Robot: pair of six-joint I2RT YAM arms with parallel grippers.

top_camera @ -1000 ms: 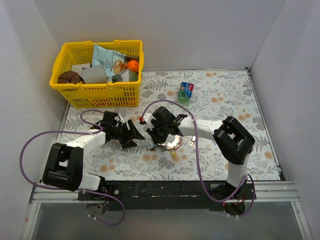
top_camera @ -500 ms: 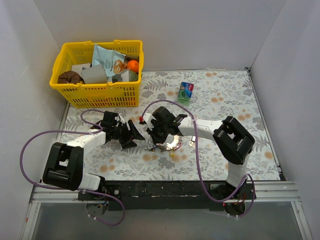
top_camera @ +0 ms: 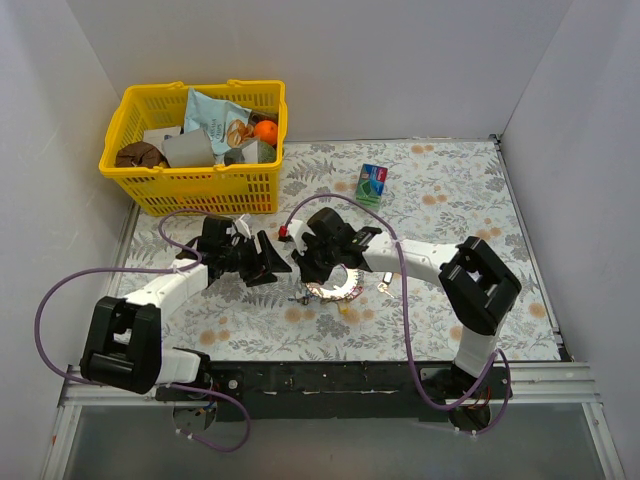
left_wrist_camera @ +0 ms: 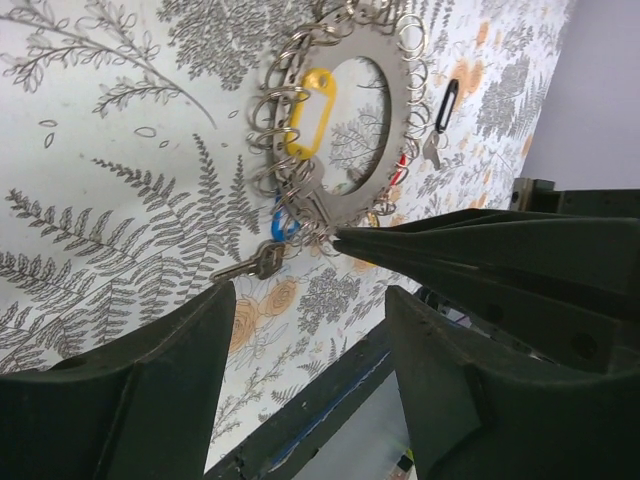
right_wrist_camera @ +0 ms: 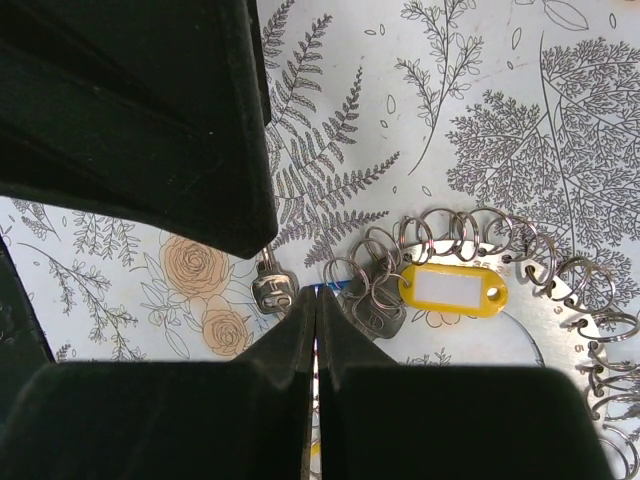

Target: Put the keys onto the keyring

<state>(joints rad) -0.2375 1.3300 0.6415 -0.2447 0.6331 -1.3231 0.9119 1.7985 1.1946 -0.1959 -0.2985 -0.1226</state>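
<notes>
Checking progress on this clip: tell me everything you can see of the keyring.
The keyring is a flat, round band of silvery metal with an open centre, its rim lined with many small wire loops. It lies flat on the floral cloth. A yellow tag rests across the opening's edge; a blue tag and a key sit at the rim nearby. The shut right fingers point at that spot; whether they pinch a loop cannot be told.

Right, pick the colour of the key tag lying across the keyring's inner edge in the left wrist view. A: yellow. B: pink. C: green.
A: the yellow tag lies over the inner edge of the keyring and reaches into its open centre.
</notes>
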